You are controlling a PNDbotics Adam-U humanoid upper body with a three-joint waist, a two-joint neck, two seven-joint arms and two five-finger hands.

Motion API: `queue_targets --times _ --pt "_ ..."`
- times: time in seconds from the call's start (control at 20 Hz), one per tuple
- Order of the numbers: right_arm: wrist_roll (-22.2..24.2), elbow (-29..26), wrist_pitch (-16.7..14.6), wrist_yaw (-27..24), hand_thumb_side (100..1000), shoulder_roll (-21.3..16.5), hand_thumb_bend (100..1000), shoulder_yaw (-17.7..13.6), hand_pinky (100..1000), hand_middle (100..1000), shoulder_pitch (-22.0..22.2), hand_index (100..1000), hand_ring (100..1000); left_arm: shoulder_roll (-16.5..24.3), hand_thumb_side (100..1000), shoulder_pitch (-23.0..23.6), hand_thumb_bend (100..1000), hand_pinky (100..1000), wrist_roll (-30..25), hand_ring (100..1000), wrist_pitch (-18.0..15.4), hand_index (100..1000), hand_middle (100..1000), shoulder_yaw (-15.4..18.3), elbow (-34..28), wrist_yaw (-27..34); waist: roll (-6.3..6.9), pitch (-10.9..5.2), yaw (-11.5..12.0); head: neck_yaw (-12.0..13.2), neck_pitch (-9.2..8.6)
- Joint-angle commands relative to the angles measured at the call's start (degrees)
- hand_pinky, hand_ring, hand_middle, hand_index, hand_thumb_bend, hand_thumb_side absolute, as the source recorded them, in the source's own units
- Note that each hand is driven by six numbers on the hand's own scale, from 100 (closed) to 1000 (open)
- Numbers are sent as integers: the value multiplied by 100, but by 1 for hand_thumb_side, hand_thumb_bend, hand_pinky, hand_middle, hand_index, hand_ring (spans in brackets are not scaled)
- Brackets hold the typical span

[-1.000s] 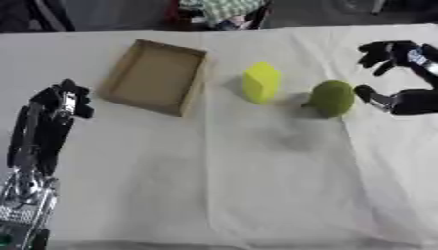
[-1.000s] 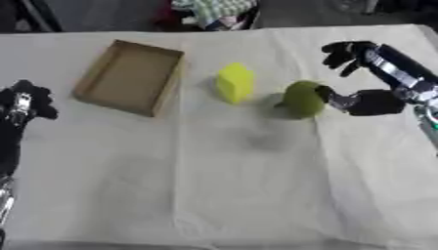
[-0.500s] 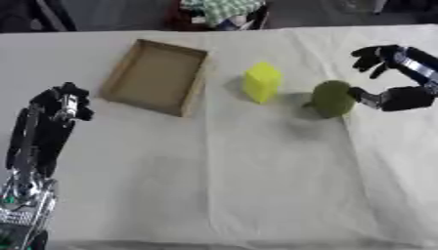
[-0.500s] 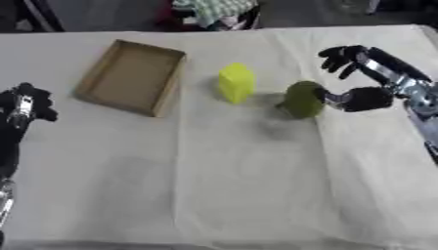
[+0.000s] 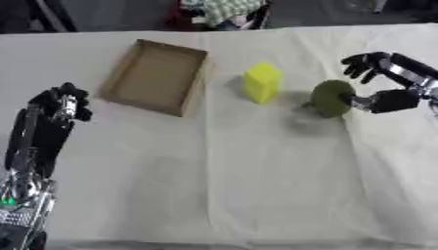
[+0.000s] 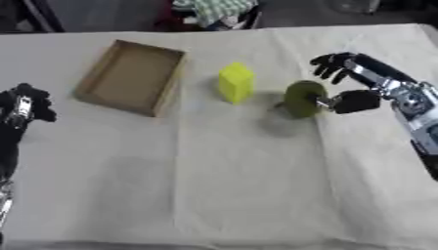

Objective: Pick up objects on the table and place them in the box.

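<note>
Surface point(image 5: 256, 195): covered in a pale cream cloth, wrinkled; it carries everything you have to work with.
Room: dark strip along the far edge of the surface, with a bundle of checked cloth point(image 5: 218, 9) beyond the box. Nothing else there is legible.
Box point(image 5: 156, 76): open cardboard tray, nothing inside it. Landmark for all that follows.
Right hand point(image 6: 355, 83): well to the right of the box, at the green object. Fingers point(image 6: 329, 66) spread above and behind it, thumb closing in from the right side. The thumb looks to be touching or just beside the object; I cannot tell which. No grip closed yet, by my reading.
Left hand point(image 5: 61, 102): left of the box, near its front corner, idle, fingers curled in on themselves and holding nothing.
Green object point(image 5: 331, 97): dark olive, rounded, on the surface well right of the box, past the yellow block.
Yellow block point(image 5: 261, 81): upright, just right of the box, between it and the green object, untouched.
Step in hand: you are settling the right hand around the green object; nothing has been boxed.
Next move, judged: close fingers and thumb around it, lift clear, then carry left over the yellow block to the box. Keep enough height, or you may knock the block over.
</note>
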Motion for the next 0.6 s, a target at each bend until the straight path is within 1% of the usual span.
queue_targets --times 0.05,0.45,0.6 --pt "74 111 -50 152 482 -65 346 -13 673 736 -156 912 760 89 679 -68 100 527 -24 484 -11 601 483 2 -68 15 -7 -73 7 -25 29" --pt "55 426 -142 425 483 61 346 -12 675 739 -277 913 761 77 680 -75 100 527 -36 485 -11 601 484 -9 -70 16 7 -82 21 -42 29" --pt "95 653 -95 598 463 128 347 -24 679 742 -301 910 764 71 680 -81 100 527 -41 485 -8 601 484 -15 -69 17 22 -92 41 -59 29"
